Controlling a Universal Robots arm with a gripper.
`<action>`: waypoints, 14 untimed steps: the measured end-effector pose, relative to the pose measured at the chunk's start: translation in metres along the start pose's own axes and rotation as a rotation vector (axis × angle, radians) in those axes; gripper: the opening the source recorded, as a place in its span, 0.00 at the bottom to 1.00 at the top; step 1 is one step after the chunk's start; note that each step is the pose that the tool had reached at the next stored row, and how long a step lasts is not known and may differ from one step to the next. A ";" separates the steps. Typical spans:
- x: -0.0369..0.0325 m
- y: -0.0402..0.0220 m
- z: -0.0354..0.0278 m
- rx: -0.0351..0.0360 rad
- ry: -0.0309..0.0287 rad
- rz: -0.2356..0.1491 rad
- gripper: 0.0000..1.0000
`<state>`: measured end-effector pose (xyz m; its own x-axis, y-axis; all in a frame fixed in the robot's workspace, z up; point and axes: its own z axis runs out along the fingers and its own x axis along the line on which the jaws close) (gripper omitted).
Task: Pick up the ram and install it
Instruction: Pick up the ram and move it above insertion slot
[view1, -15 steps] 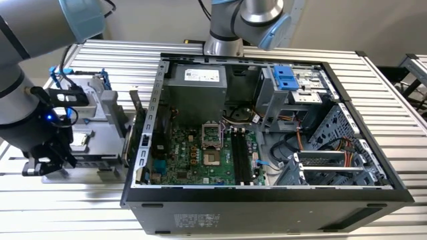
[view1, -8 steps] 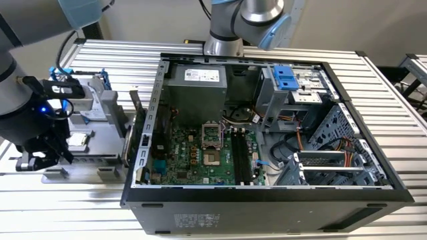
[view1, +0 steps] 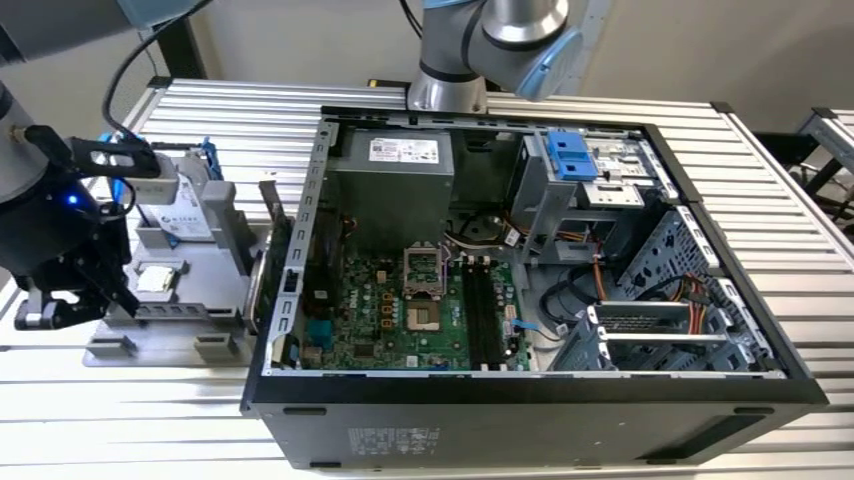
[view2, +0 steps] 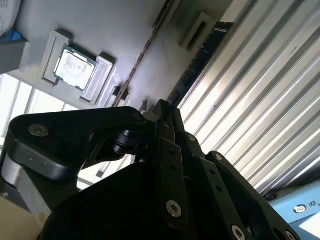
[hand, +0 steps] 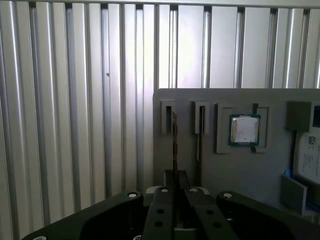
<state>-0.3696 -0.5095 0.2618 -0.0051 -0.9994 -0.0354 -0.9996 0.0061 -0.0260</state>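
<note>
The ram (hand: 174, 137) is seen edge-on as a thin dark line, and its near end is hidden between the fingers of the pincer (hand: 175, 175), which is clenched on it. In the second wrist view the ram (view2: 200, 60) runs out from the pincer (view2: 164, 107) as a dark strip with a greenish far end, crossing the edge of the grey holder plate (hand: 260, 170). A second stick (hand: 200, 137) stands just beside it, and a processor chip (hand: 244, 130) sits in a recess further along. A labelled hard drive (hand: 310, 157) is cut off at the picture's edge.

The ribbed aluminium worktop (view1: 747, 180) carries the plate at the exterior view's left and an open computer case (view1: 534, 410) at centre. A pale wall (view1: 294, 40) stands beyond.
</note>
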 end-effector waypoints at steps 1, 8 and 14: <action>0.0000 0.0000 -0.0015 -0.0001 0.0001 0.000 0.00; -0.0006 -0.0004 -0.0155 -0.0001 0.0001 0.000 0.00; -0.0011 -0.0008 -0.0304 0.0000 0.0001 0.000 0.00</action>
<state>-0.3696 -0.5095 0.2923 -0.0051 -0.9994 -0.0353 -0.9996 0.0060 -0.0260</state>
